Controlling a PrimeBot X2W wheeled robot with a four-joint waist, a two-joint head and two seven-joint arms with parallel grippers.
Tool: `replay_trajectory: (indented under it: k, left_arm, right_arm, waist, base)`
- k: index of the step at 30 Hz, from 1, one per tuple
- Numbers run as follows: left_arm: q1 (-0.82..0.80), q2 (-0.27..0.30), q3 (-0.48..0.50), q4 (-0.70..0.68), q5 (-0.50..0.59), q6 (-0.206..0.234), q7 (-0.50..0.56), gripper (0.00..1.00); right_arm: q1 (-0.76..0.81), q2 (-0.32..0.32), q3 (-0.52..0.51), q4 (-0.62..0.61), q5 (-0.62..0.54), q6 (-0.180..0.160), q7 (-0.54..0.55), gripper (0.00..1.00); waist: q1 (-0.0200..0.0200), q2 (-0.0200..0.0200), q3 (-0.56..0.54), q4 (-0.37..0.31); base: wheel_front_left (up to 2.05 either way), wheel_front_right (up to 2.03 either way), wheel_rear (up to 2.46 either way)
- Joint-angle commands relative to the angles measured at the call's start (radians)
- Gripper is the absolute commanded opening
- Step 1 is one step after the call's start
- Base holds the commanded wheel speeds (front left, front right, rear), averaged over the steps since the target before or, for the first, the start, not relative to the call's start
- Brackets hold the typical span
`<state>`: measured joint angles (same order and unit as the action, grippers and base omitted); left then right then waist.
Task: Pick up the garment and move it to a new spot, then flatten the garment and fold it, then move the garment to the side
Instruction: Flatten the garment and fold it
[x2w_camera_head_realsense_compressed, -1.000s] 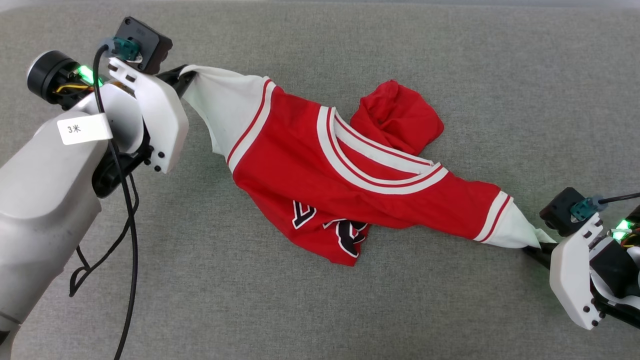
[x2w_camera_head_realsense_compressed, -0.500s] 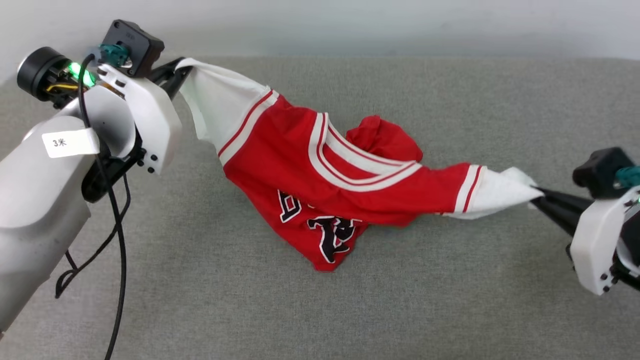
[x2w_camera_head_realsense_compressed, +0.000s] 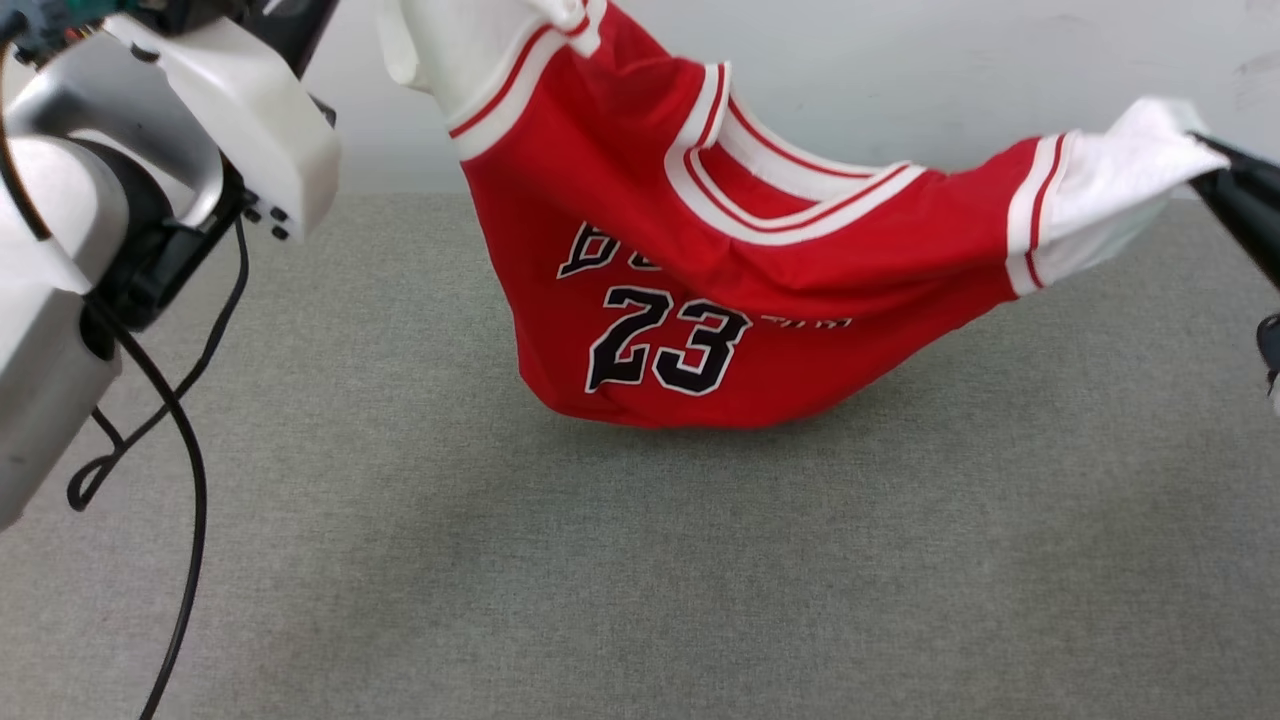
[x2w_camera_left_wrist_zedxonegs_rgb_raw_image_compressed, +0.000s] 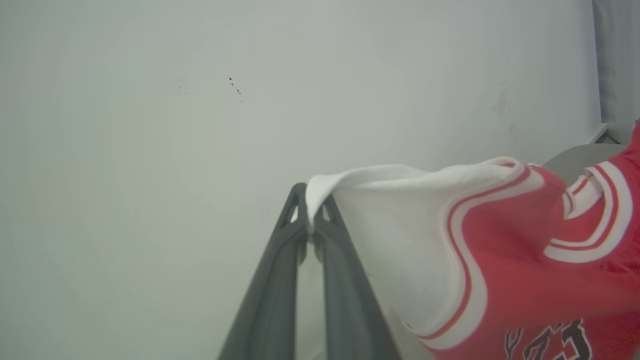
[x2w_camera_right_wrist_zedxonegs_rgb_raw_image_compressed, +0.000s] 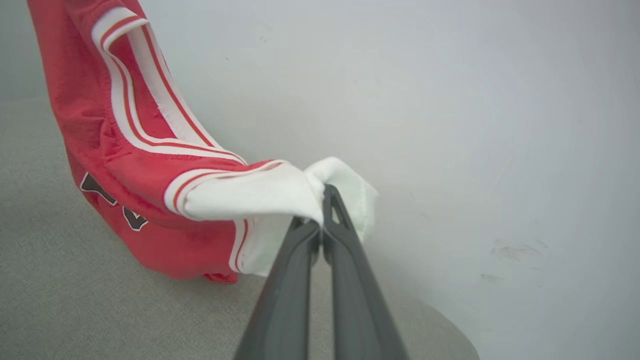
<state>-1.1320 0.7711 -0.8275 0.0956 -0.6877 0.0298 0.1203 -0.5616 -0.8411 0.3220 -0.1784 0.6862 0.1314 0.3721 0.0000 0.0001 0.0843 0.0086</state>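
Red cloth with white sleeves, the garment (x2w_camera_head_realsense_compressed: 700, 300) hung stretched between the two arms and sagged in the middle, over the far part of the grey counter (x2w_camera_head_realsense_compressed: 640, 580). The left gripper (x2w_camera_left_wrist_zedxonegs_rgb_raw_image_compressed: 311, 220) had its fingers pressed together on the edge of one white sleeve, and the right gripper (x2w_camera_right_wrist_zedxonegs_rgb_raw_image_compressed: 322, 220) pinched the other sleeve in the same way. In the head view the top edge cut off the left sleeve, and the right edge cut off most of the right gripper. The black number 23 on the front was clear, but the letters above it were partly lost in a fold, and the small print beside the number was too creased to read. Whether the lowest fold touched the counter or hung just above it, I could not tell; a shadow lay close under it. A pale wall (x2w_camera_head_realsense_compressed: 900, 80) stood directly behind the garment. In front of the garment and on both its sides the counter was open. A black cable (x2w_camera_head_realsense_compressed: 190, 480) hung from the left arm (x2w_camera_head_realsense_compressed: 60, 330) at the near left.
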Motion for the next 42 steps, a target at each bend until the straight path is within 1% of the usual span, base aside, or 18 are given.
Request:
replay_trajectory:
  k: [1, 4, 7, 10, 13, 15, 18, 23, 27, 32, 38, 42]
  left_arm:
    - [-0.016, 0.002, 0.009, -0.011, 0.002, 0.008, 0.004, 0.00]
    - [-0.047, 0.002, 0.020, -0.033, 0.004, 0.012, 0.009, 0.00]
    - [-0.080, -0.013, 0.027, -0.036, 0.004, 0.008, 0.013, 0.00]
    - [-0.126, -0.028, 0.036, -0.012, 0.009, -0.001, 0.010, 0.00]
    - [-0.188, -0.059, 0.049, 0.023, 0.012, -0.010, 0.006, 0.00]
    - [-0.250, -0.077, 0.063, 0.073, 0.012, -0.030, 0.000, 0.00]
    - [-0.348, -0.115, 0.076, 0.152, 0.019, -0.057, -0.010, 0.00]
    - [-0.525, -0.174, 0.103, 0.273, 0.037, -0.084, -0.034, 0.00]
    - [-0.660, -0.210, 0.122, 0.381, 0.051, -0.102, -0.062, 0.00]
    - [-0.807, -0.241, 0.149, 0.488, 0.064, -0.110, -0.108, 0.00]
    - [-0.902, -0.259, 0.161, 0.578, 0.071, -0.118, -0.153, 0.00]
    - [-0.891, -0.268, 0.149, 0.625, 0.071, -0.129, -0.184, 0.00]
  right_arm:
    - [-0.017, 0.014, -0.015, -0.009, -0.008, -0.001, 0.007, 0.00]
    - [-0.053, 0.029, -0.048, -0.024, -0.016, -0.001, 0.026, 0.00]
    - [-0.098, 0.043, -0.072, -0.023, -0.021, -0.001, 0.041, 0.00]
    - [-0.166, 0.058, -0.080, -0.001, -0.027, -0.001, 0.052, 0.00]
    - [-0.266, 0.072, -0.072, 0.035, -0.035, -0.001, 0.063, 0.00]
    - [-0.350, 0.086, -0.058, 0.066, -0.045, -0.001, 0.067, 0.00]
    - [-0.494, 0.112, -0.041, 0.134, -0.068, -0.001, 0.064, 0.00]
    - [-0.747, 0.160, -0.002, 0.268, -0.121, -0.001, 0.039, 0.00]
    - [-0.938, 0.198, 0.029, 0.382, -0.161, -0.001, 0.005, 0.00]
    - [-1.154, 0.236, 0.073, 0.538, -0.211, -0.001, -0.048, 0.00]
    - [-1.327, 0.278, 0.140, 0.705, -0.231, -0.001, -0.122, 0.00]
    - [-1.363, 0.299, 0.185, 0.795, -0.219, -0.001, -0.163, 0.00]
  waist:
    - [0.0000, -0.0001, 0.002, 0.002]
    - [0.0000, -0.0001, 0.014, 0.007]
    - [0.0000, -0.0001, 0.038, 0.013]
    - [0.0000, -0.0001, 0.076, 0.015]
    - [0.0000, -0.0001, 0.135, 0.017]
    - [0.0000, -0.0001, 0.184, 0.015]
    - [0.0000, -0.0001, 0.262, 0.012]
    - [0.0000, -0.0001, 0.377, 0.008]
    - [0.0000, -0.0001, 0.443, 0.002]
    - [0.0000, -0.0001, 0.500, -0.002]
    - [0.0000, -0.0001, 0.550, 0.001]
    - [0.0000, -0.0001, 0.580, 0.003]
  base:
    - [0.00, 0.00, 0.00]
    - [0.00, 0.00, 0.00]
    - [0.00, 0.00, 0.00]
    - [0.00, 0.00, 0.00]
    - [0.00, 0.00, 0.00]
    - [0.00, 0.00, 0.00]
    - [0.00, 0.00, 0.00]
    - [0.00, 0.00, 0.00]
    - [0.00, 0.00, 0.00]
    - [0.00, 0.00, 0.00]
    - [0.00, 0.00, 0.00]
    - [0.00, 0.00, 0.00]
